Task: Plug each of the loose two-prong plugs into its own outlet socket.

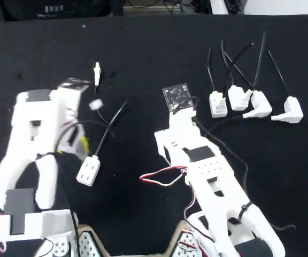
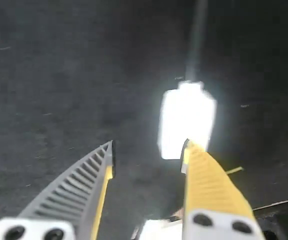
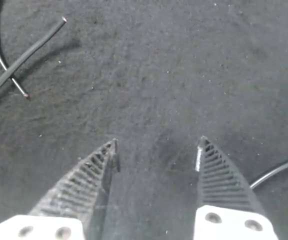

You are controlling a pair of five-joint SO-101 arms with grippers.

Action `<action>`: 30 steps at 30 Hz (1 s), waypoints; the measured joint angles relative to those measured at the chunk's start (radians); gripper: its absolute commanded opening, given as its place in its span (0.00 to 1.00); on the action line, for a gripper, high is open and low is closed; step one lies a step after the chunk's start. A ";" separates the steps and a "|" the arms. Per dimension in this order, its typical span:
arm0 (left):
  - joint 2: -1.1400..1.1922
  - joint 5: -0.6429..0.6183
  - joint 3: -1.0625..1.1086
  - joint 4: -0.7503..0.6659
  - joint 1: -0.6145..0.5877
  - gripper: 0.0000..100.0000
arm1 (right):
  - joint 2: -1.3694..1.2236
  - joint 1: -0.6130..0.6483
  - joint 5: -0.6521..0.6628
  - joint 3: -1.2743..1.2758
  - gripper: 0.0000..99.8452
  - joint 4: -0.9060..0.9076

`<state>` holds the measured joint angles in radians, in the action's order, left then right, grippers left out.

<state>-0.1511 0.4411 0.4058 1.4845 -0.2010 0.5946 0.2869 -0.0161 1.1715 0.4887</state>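
High view has a white socket (image 1: pixel 88 170) lying on the black cloth (image 1: pixel 143 53) between the two arms, nearer the left one; left wrist view shows the left gripper (image 2: pixel 146 150) wide open and empty, a glaring white corded block (image 2: pixel 186 120) just past its yellow-edged fingertip; the right gripper (image 3: pixel 156 150) gapes too, holding nothing, over cloth.

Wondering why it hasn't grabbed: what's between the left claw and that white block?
Nothing, in the left wrist view; the open left claw sits just short of the white block.
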 measured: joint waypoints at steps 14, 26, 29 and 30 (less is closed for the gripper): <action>-0.015 -0.037 0.430 -0.416 0.138 0.22 | 0.000 0.000 0.000 0.000 0.23 0.000; -0.018 -0.184 0.293 -0.236 0.443 0.22 | 0.000 0.002 0.000 0.000 0.23 0.000; -0.018 -0.186 0.183 -0.118 0.379 0.22 | 0.000 0.000 0.000 0.000 0.23 0.000; -0.018 -0.186 0.144 -0.091 0.350 0.22 | 0.000 0.000 0.000 0.000 0.23 0.000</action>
<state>-0.1695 0.2555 0.5501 1.3940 0.1488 0.5946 0.2869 -0.0161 1.1715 0.4887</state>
